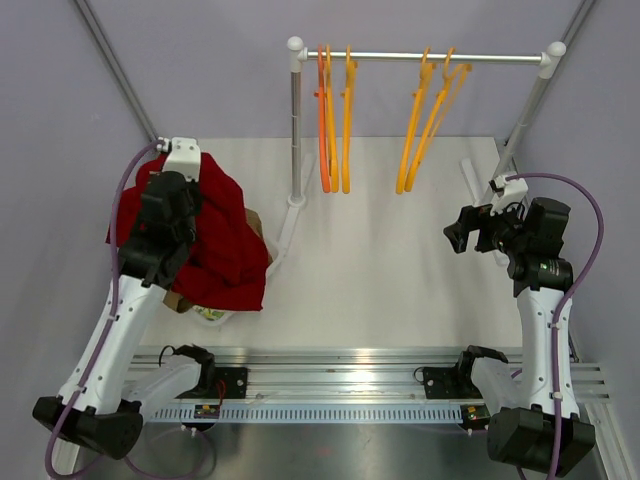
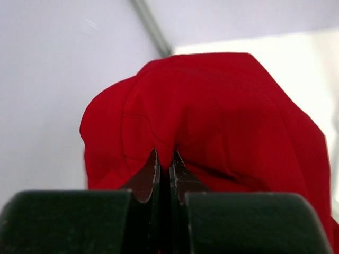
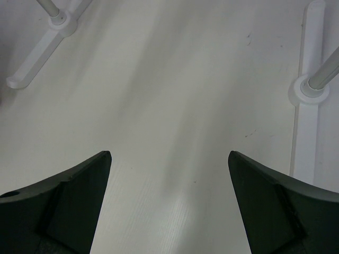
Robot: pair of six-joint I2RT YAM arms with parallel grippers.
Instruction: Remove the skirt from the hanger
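The left gripper clamps its jaws on a fold of the red skirt, which hangs in the air above the left side of the white tabletop beside the grey wall. The skirt is off the rack and well apart from the four orange hangers on the clothes rail at the back. Part of a brown object shows at the cloth's right edge, and a pale, green-flecked item pokes out below its lower edge. Both are mostly covered, and it cannot be told whether either is a container. The right gripper hovers over bare tabletop on the right with its jaws spread wide and nothing in them, the rack's white feet lying ahead of it.
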